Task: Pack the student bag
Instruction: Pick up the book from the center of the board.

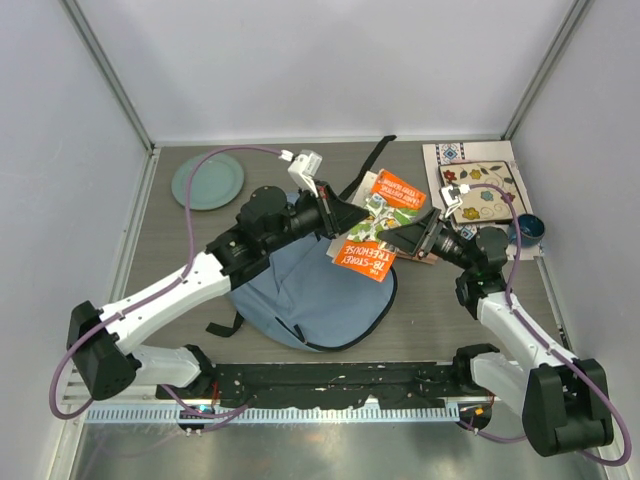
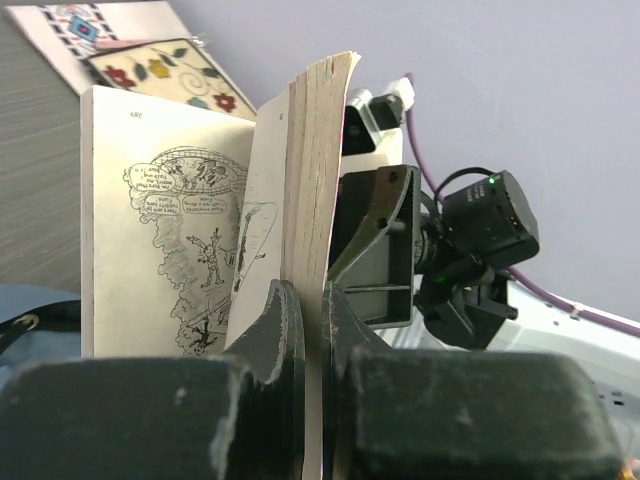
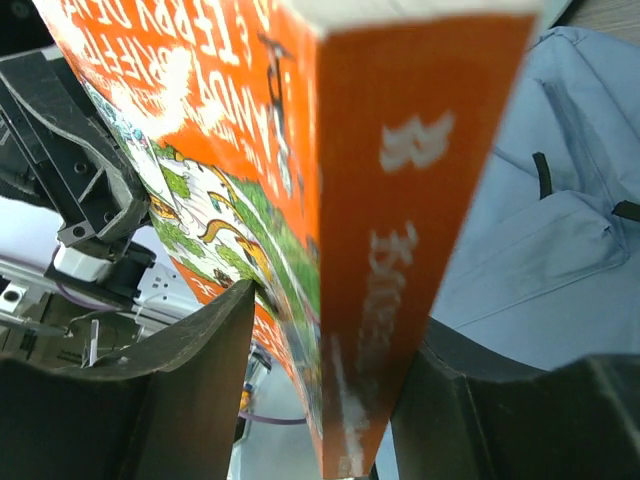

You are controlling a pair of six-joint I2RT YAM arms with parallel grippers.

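Two arms meet over the middle of the table in the top view. The left gripper [image 1: 343,212] and the right gripper [image 1: 416,238] both stand at an orange paperback book [image 1: 384,203], which is raised above the table. The student bag [image 1: 300,300] lies flat on the table below and left of the book, partly under the left arm. A green plate [image 1: 207,180] sits at the far left. A patterned board [image 1: 480,185] lies at the far right, with a dark blue bowl [image 1: 529,230] at its near right corner.

Left wrist view: the left gripper is clenched on the lower edge of the book, with a thin sheaf of its leaves pinched between the jaws. The book stands fanned open, showing an illustrated page. One finger of the right gripper stands against its far side. A patch of the bag shows at the lower left.

Right wrist view: the book's orange spine stands between the right fingers [image 3: 190,360], one on each side. Whether they press on it or merely flank it cannot be told. The bag lies beyond, at the right.
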